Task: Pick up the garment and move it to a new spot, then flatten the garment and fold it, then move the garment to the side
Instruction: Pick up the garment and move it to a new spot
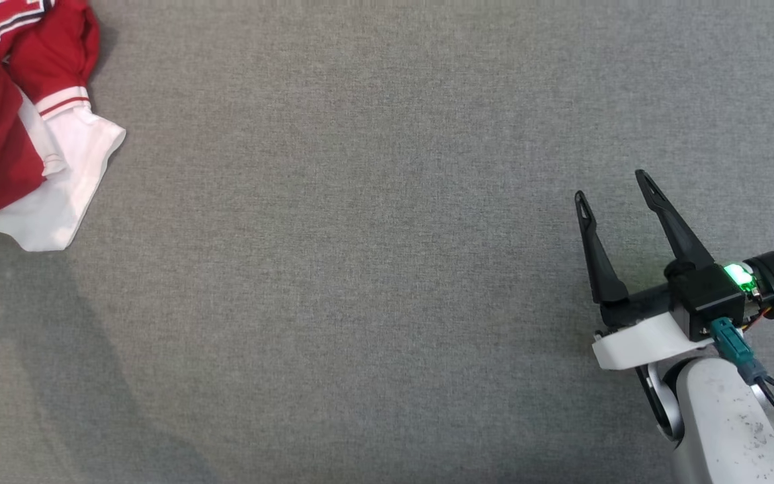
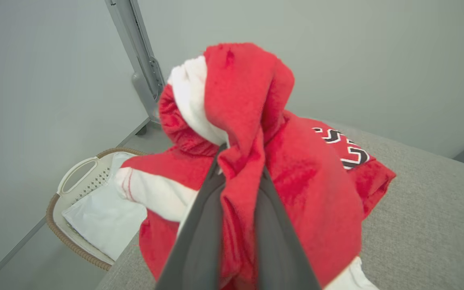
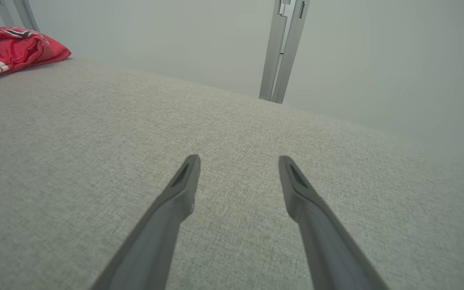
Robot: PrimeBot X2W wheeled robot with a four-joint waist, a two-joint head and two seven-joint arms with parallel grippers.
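Red-and-white garment [image 2: 304,181] bunched at the table's [image 1: 360,269] left edge
Left pincer [image 2: 242,161] is pinching a fold of it, and the black-and-white lettering is too crumpled to read. Right pincer [image 1: 611,184] is spread over the table. The basket [image 2: 67,189] beside the table holds a white cloth [image 2: 103,217].

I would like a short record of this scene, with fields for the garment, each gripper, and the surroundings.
garment: red and white with lettering, bunched at the far left of the table
left gripper: shut on a fold of the garment
right gripper: open, holding nothing, over bare table
table: grey fabric cover
basket: on the floor beside the table, white cloth inside
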